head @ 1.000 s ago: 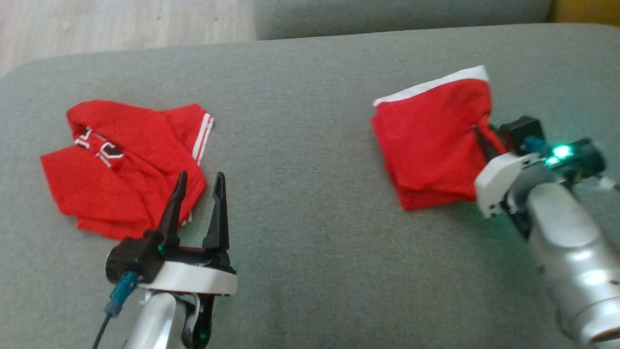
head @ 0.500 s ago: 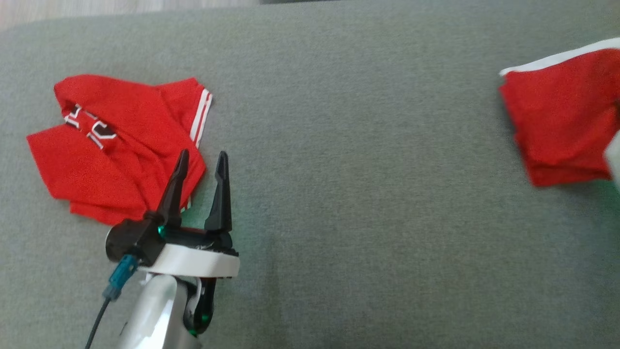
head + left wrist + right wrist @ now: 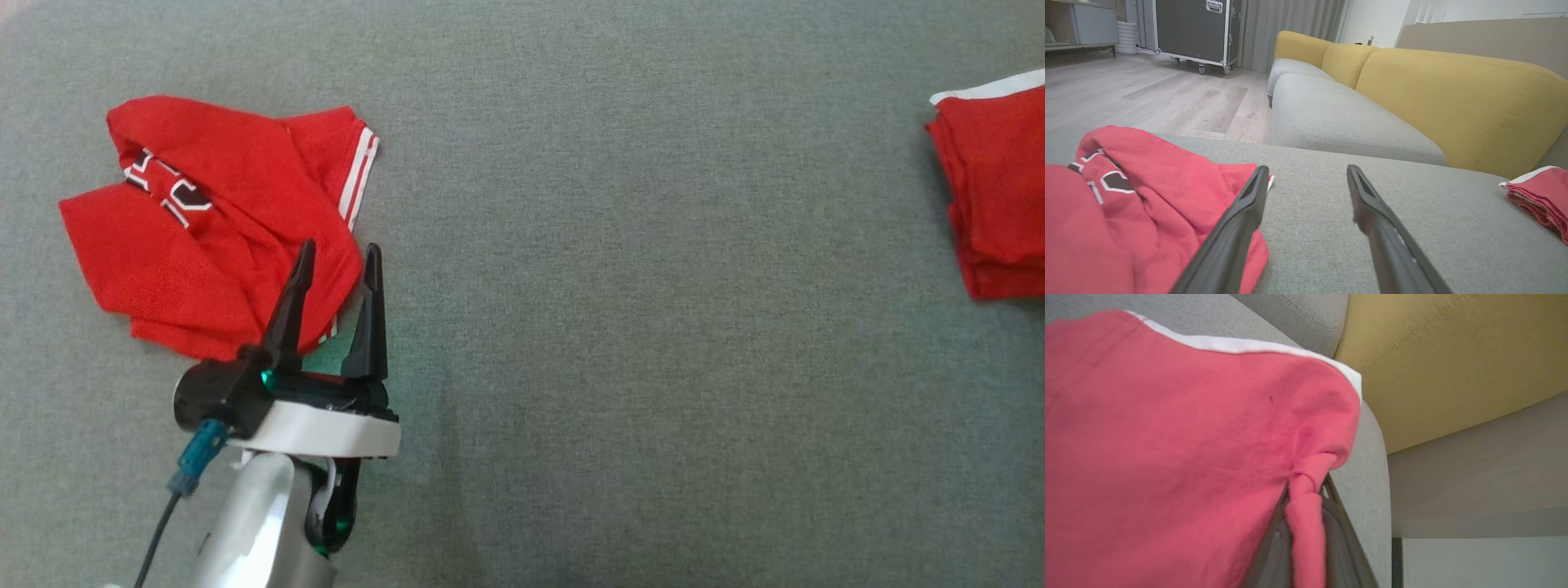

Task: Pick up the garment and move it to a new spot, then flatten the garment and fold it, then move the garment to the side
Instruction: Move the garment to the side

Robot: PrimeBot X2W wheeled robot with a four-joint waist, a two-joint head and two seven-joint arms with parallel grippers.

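Red garment lies at the right edge of the cushion, a tuck clamped in the right gripper, likely for dragging aside; left gripper hovers spread, empty, by the jersey.

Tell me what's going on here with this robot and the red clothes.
A two-armed robot is handling red garments on a grey sofa cushion. Its right jaws are shut on a pinch of the folded red garment with white trim, which sits at the right of the head view. Its left jaws stand open and empty at the edge of the crumpled red jersey on the left, which is not yet flattened or folded.
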